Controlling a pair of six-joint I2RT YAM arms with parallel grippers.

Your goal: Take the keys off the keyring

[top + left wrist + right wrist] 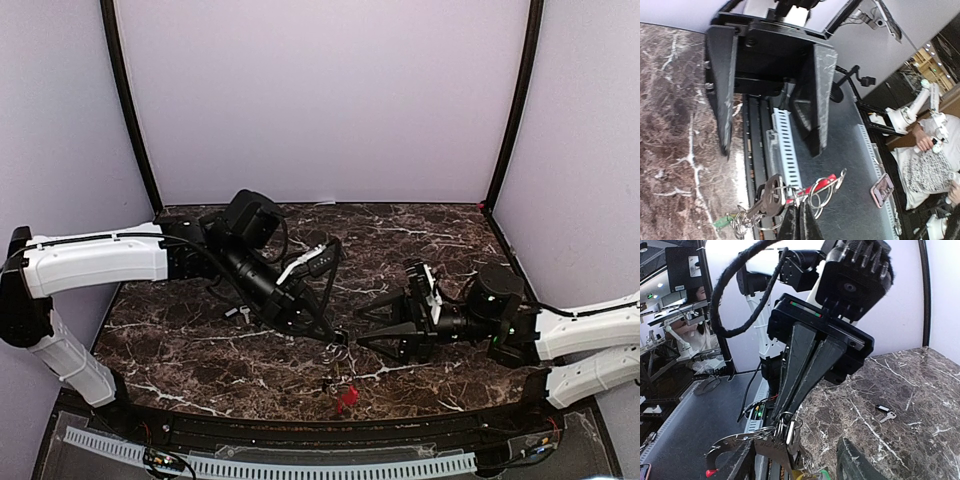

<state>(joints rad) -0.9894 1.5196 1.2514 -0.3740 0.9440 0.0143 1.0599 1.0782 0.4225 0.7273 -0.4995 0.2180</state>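
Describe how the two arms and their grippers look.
The left arm and right arm have white shells on long links and black joints. The left gripper and right gripper have black tapered fingers. A black cable loops along the left arm.

White-shelled arms [95, 258], black joints and wrist housings, one looping black cable [715, 300].

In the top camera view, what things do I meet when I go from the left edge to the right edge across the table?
Left arm's white section → loose key on the table → left tool, shut on the keyring → open right tool → right arm's white section.
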